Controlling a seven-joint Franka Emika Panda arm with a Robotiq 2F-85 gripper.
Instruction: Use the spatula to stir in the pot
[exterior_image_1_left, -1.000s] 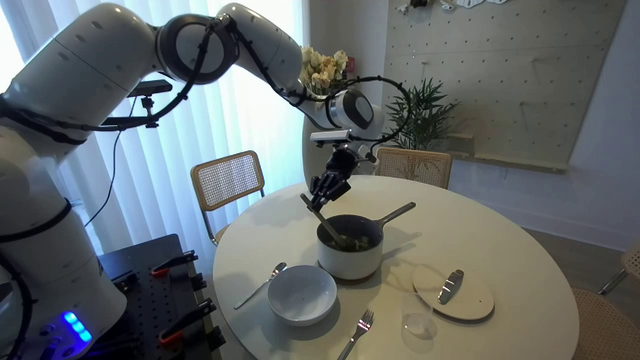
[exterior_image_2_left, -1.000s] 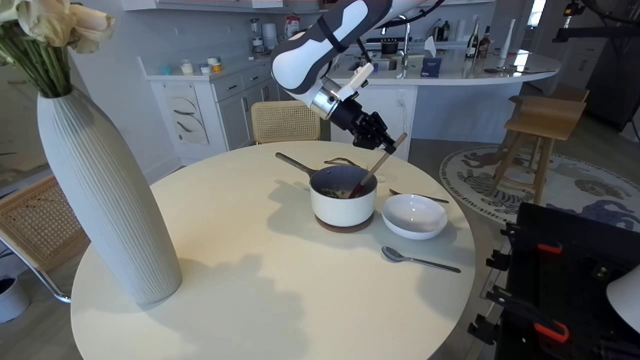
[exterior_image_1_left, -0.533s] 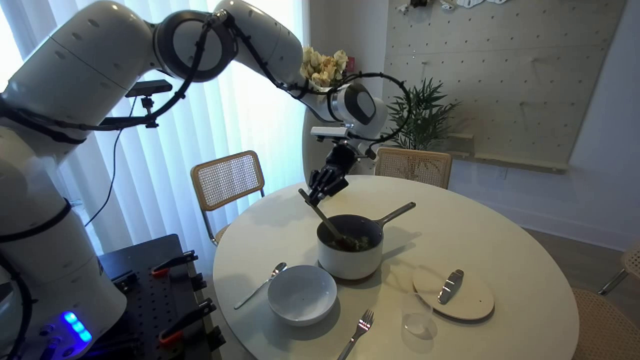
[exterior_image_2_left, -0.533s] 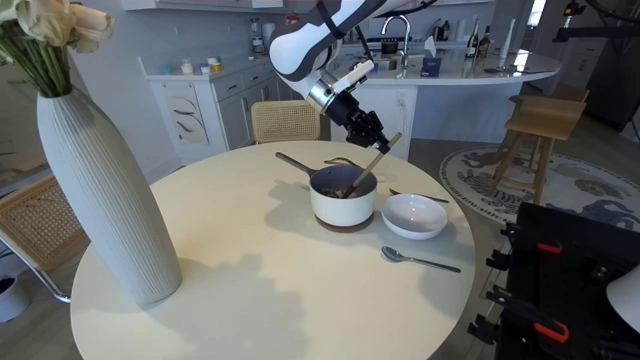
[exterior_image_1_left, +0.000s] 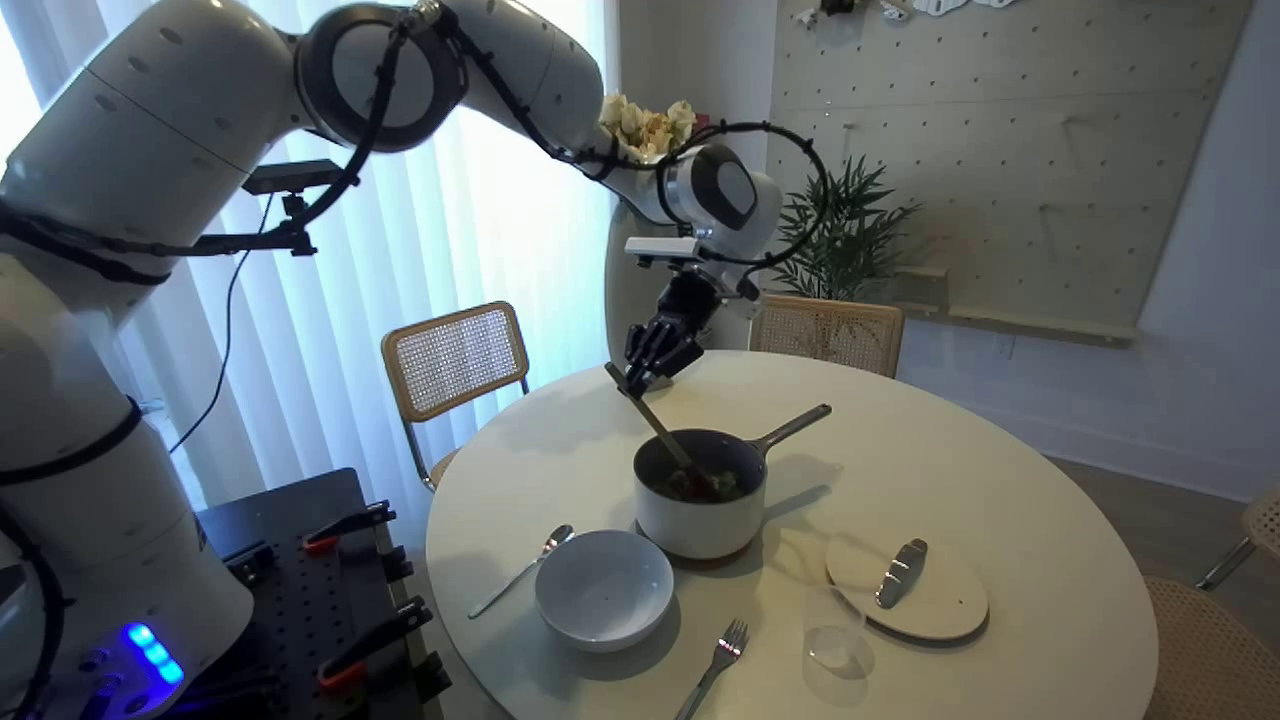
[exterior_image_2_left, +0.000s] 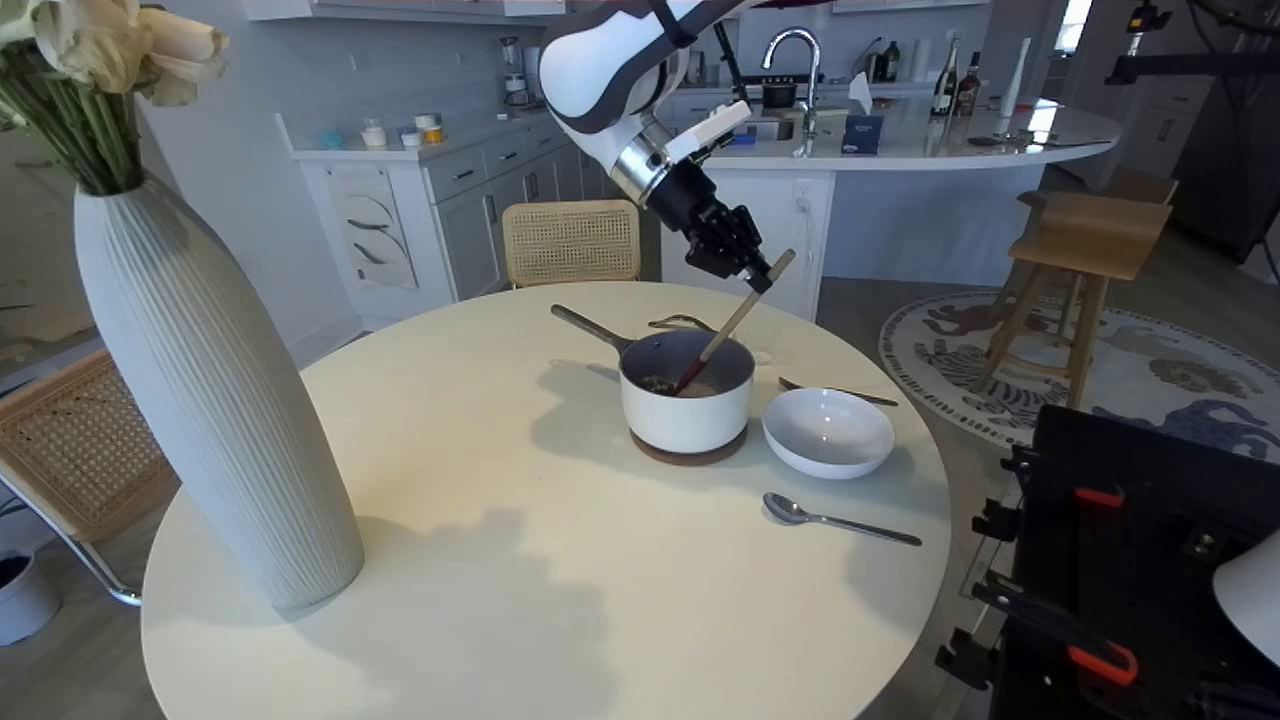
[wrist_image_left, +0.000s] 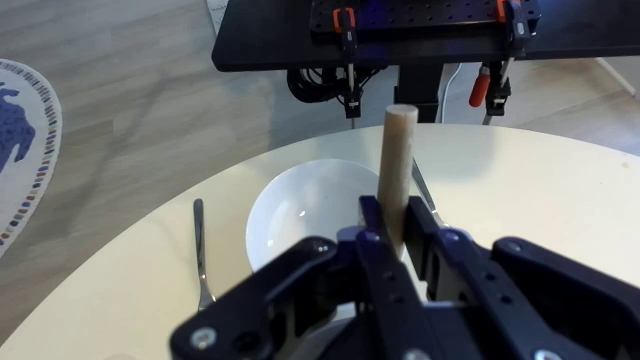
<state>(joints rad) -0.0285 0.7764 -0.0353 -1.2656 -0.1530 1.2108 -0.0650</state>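
The pot (exterior_image_1_left: 700, 525) stands on the round table, white outside and dark inside, its long handle pointing away from the bowl; it also shows in an exterior view (exterior_image_2_left: 685, 420). Greenish contents lie in its bottom. My gripper (wrist_image_left: 392, 215) is shut on the upper part of the spatula's pale wooden handle (wrist_image_left: 396, 165), whose end sticks up past the fingers. The spatula (exterior_image_2_left: 733, 322) leans over the pot's rim, its reddish head down in the contents. My gripper is above and beside the pot in both exterior views (exterior_image_1_left: 633, 385) (exterior_image_2_left: 762, 280). The wrist view hides the spatula's head.
A white bowl (exterior_image_2_left: 828, 440) stands close beside the pot, with a spoon (exterior_image_2_left: 845, 522) and a fork (exterior_image_1_left: 712, 668) near it. A clear glass (exterior_image_1_left: 838, 645) and a round board (exterior_image_1_left: 945, 600) with a knife are farther along. A tall white vase (exterior_image_2_left: 225, 420) stands opposite.
My gripper has risen slightly and shifted, still holding the spatula. The spatula's head has moved across the inside of the pot toward the pot's handle side. The pot has not moved.
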